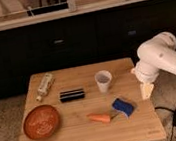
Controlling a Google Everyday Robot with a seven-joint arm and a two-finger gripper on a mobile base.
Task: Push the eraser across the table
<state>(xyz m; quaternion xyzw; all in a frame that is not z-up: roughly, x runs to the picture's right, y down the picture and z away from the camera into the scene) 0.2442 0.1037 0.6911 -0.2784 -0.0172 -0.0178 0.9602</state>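
Note:
The eraser (72, 94) is a small flat black bar lying on the light wooden table (87, 133), left of the middle. My gripper (146, 91) hangs from the white arm (161, 60) over the table's right edge, far to the right of the eraser and apart from it. A paper cup (103, 80) stands between the eraser and the gripper.
A clear bottle (45, 86) lies at the back left. A red-brown bowl (41, 122) sits at the front left. A carrot (99, 117) and a blue pad (122, 107) lie near the front middle. Dark cabinets stand behind the table.

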